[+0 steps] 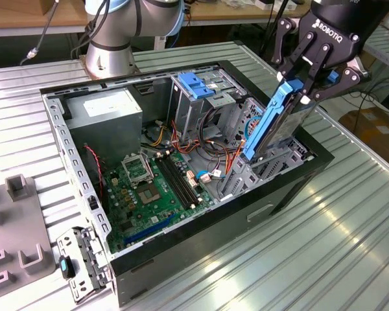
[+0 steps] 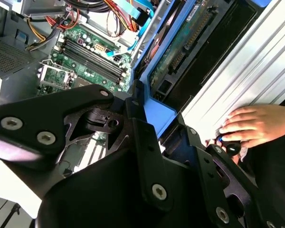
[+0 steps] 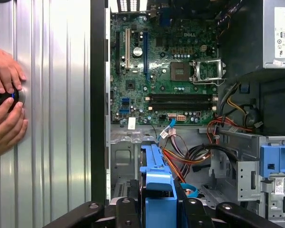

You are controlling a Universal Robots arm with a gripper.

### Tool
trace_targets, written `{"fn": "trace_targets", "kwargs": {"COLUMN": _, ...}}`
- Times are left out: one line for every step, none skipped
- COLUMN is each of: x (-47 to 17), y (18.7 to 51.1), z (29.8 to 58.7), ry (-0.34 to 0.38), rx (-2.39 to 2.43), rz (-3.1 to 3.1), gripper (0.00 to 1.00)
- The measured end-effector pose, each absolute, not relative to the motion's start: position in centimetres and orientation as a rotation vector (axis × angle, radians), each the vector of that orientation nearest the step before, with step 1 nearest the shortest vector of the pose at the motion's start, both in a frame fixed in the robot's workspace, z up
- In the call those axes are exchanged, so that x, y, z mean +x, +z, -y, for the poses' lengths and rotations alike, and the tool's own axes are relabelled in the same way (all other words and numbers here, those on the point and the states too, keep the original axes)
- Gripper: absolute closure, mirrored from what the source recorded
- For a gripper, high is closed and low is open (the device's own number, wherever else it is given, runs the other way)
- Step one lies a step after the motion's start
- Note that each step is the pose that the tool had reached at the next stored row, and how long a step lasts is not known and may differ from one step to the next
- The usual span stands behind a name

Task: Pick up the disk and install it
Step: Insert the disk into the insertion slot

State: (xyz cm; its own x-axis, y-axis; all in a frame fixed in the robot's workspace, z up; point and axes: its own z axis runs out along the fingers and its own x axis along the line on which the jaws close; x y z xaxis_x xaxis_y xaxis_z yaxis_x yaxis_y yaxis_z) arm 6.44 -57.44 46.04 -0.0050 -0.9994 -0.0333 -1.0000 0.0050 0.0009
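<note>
One disk [image 1: 272, 126] is gripped by the end effector [image 1: 303, 91], whose black fingers are clenched on its upper end. The disk stands steeply tilted over the exterior view's right end of the open computer case [image 1: 298, 188]. Its lower end is dipped inside the case, and I cannot tell if this end touches anything. The disk is flat and rectangular, with silver metal on its side and a blue plastic frame along its long edge. In the second wrist view its underside shows a green circuit board bordered in blue.

The case lies on a ribbed metal counter [image 1: 350, 246]. Inside it, the green motherboard [image 1: 149, 188] is near, toward the exterior view's left. The grey power supply [image 1: 107, 116] is at the far left, and a metal cage with a blue latch [image 1: 198, 87] is at the far side. In the first wrist view a person's hands [image 3: 4, 95] lie on the counter near the case.
</note>
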Motion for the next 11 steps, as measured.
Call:
{"fn": "trace_targets", "kwargs": {"x": 6.44, "y": 46.00, "z": 57.46, "ry": 0.037, "rx": -2.200, "rz": -2.211, "gripper": 0.63}}
{"fn": "trace_targets", "kwargs": {"x": 6.44, "y": 45.98, "z": 57.46, "ry": 0.037, "rx": -2.200, "rz": -2.211, "gripper": 0.63}}
{"fn": "trace_targets", "kwargs": {"x": 6.44, "y": 45.96, "z": 57.46, "ry": 0.037, "rx": -2.200, "rz": -2.211, "gripper": 0.63}}
{"fn": "trace_targets", "kwargs": {"x": 6.44, "y": 45.94, "z": 57.46, "ry": 0.037, "rx": -2.200, "rz": -2.211, "gripper": 0.63}}
{"fn": "trace_targets", "kwargs": {"x": 6.44, "y": 45.92, "z": 57.46, "ry": 0.037, "rx": -2.200, "rz": -2.211, "gripper": 0.63}}
{"fn": "trace_targets", "kwargs": {"x": 6.44, "y": 45.90, "z": 57.46, "ry": 0.037, "rx": -2.200, "rz": -2.211, "gripper": 0.63}}
{"fn": "trace_targets", "kwargs": {"x": 6.44, "y": 45.87, "z": 57.46, "ry": 0.037, "rx": -2.200, "rz": -2.211, "gripper": 0.63}}
{"fn": "trace_targets", "kwargs": {"x": 6.44, "y": 45.81, "z": 57.46, "ry": 0.037, "rx": -2.200, "rz": -2.211, "gripper": 0.63}}
{"fn": "trace_targets", "kwargs": {"x": 6.44, "y": 45.75, "z": 57.46, "ry": 0.037, "rx": -2.200, "rz": -2.211, "gripper": 0.63}}
{"fn": "trace_targets", "kwargs": {"x": 6.44, "y": 45.70, "z": 57.46, "ry": 0.037, "rx": -2.200, "rz": -2.211, "gripper": 0.63}}
{"fn": "trace_targets", "kwargs": {"x": 6.44, "y": 45.67, "z": 57.46, "ry": 0.037, "rx": -2.200, "rz": -2.211, "gripper": 0.63}}
